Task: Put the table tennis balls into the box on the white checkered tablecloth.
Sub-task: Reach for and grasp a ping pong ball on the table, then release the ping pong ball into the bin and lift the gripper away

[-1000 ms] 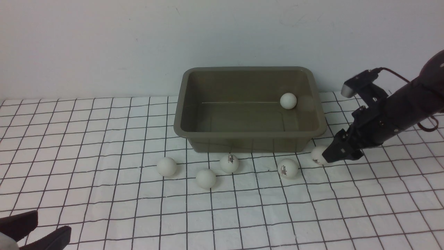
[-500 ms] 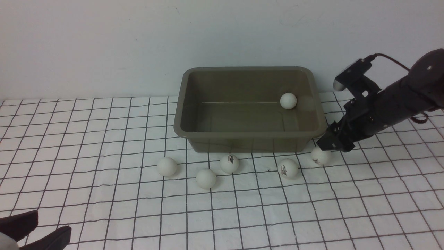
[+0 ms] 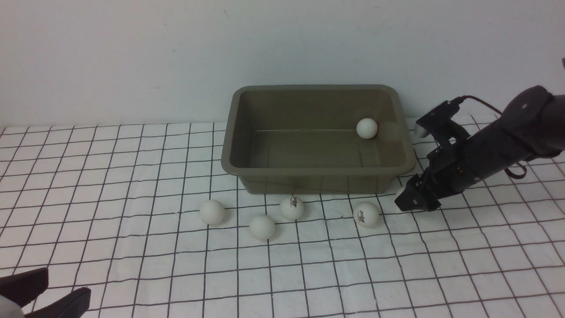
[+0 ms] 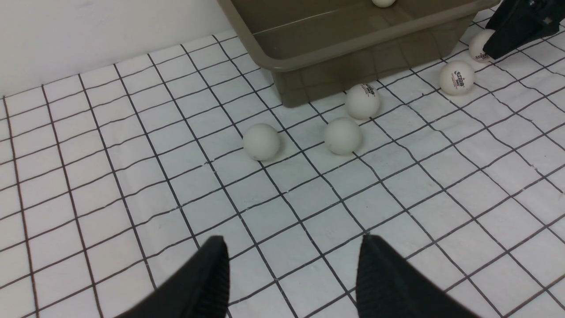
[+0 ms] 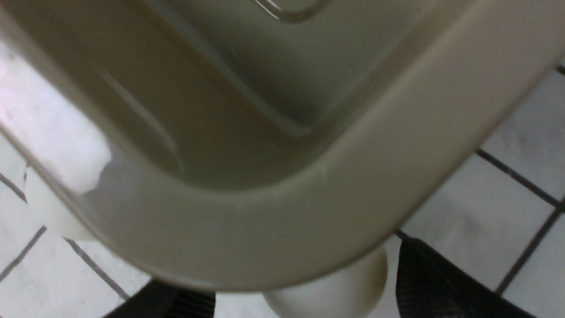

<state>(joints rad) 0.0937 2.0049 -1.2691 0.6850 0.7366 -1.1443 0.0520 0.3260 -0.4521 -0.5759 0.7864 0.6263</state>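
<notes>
Six matte white balls (image 3: 291, 207), olive-grey box (image 3: 318, 170), both jaws released, right jaws astride one

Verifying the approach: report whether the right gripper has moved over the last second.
Yes. The right gripper has shifted left, toward the front right corner of the box, and now straddles a ball there.

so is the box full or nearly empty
Nearly empty: the box holds a single ball near its far right corner, the rest of its floor bare. Other balls lie on the tablecloth in front of it.
</notes>
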